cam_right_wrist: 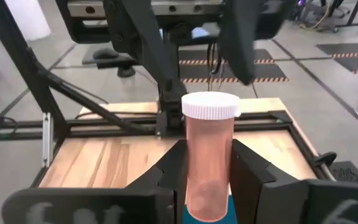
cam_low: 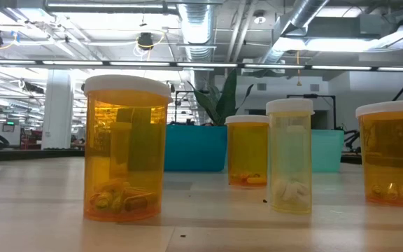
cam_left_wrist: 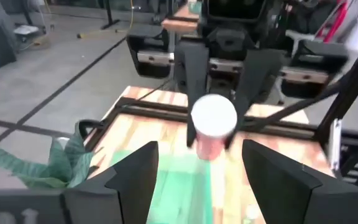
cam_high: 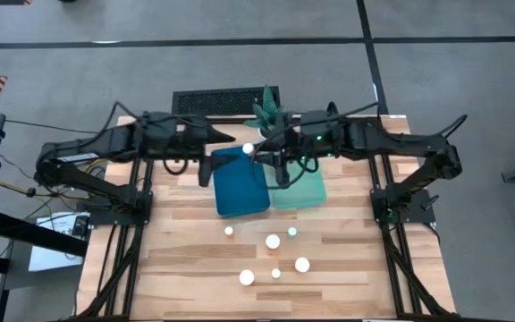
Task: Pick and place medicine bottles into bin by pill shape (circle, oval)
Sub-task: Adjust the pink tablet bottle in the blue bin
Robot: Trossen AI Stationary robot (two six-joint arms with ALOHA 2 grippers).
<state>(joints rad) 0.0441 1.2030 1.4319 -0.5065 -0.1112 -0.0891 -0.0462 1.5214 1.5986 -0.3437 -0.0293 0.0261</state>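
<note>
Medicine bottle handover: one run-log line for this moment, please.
right gripper: shut on medicine bottle | left gripper: open, facing it | above bins

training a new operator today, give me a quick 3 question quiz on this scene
1. True or false: the right gripper is shut on a bottle.
2. How many white-capped bottles stand loose on the table in the high view? A) three B) six C) nine
3. Fill in: the left gripper's jaws stand ____, with nothing between them.

Key:
1. True. Its fingers clamp the bottle upright above the bins, the dark blue bin and the light green bin.
2. B
3. open
</note>
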